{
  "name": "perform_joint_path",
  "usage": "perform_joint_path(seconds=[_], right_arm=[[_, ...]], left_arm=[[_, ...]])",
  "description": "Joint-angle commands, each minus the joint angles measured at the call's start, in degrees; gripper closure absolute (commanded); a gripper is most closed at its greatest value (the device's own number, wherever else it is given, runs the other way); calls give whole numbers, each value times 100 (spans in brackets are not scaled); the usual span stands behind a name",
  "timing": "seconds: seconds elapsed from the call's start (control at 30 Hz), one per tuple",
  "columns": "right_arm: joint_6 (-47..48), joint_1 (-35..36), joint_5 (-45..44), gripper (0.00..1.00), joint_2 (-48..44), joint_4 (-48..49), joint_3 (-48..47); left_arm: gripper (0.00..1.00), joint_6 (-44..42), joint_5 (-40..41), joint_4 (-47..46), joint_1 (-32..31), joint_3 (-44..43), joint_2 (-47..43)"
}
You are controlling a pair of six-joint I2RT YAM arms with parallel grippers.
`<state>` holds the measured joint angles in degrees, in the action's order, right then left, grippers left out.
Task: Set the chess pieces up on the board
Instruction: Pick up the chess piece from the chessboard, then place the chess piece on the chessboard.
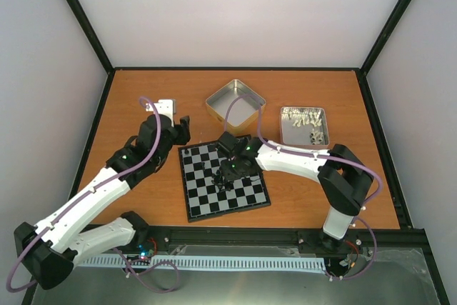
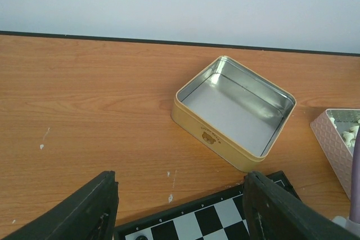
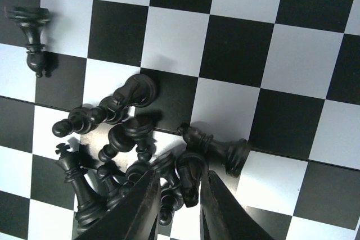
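The board (image 1: 223, 180) lies in the middle of the table. A heap of black chess pieces (image 3: 121, 133) lies on its middle squares, and it also shows in the top view (image 1: 218, 176). One black piece (image 3: 32, 32) lies apart at the upper left. My right gripper (image 3: 179, 175) is down in the heap, its fingers close on either side of a black knight (image 3: 190, 172), with another piece beside it in the gap. My left gripper (image 2: 180, 206) is open and empty above the board's far edge (image 2: 225, 209).
An empty gold tin (image 1: 235, 105) stands behind the board and shows in the left wrist view (image 2: 233, 113). A tin of pale pieces (image 1: 303, 125) stands at the back right.
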<state>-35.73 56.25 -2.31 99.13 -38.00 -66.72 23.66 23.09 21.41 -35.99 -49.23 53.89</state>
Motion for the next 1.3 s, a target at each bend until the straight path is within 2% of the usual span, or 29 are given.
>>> perform_joint_path(seconds=[0.0, 0.23, 0.43, 0.57, 0.77, 0.87, 1.0, 1.27], right_arm=[[35, 35, -161, 79, 136, -138, -137], [13, 35, -215, 80, 236, -190, -157], [39, 35, -156, 94, 235, -170, -195], [47, 33, -113, 97, 38, -185, -215], [125, 18, -45, 97, -407, -263, -337], [-60, -3, -431, 97, -486, -252, -449], [-250, -148, -868, 96, -288, -238, -697], [-126, -574, -1147, 96, 224, -86, -1186]], left_arm=[[38, 51, 1, -118, 46, -31, 75], [38, 51, -20, -106, 55, -25, 117], [38, 75, 54, -80, 57, -21, 83], [38, 89, 102, -84, 52, -1, 54], [38, 112, 167, -73, 57, -5, 44], [38, 210, 353, -21, 57, -3, 6], [38, 503, 870, 381, 66, -138, -10], [34, 366, 842, 531, 70, -135, -573]])
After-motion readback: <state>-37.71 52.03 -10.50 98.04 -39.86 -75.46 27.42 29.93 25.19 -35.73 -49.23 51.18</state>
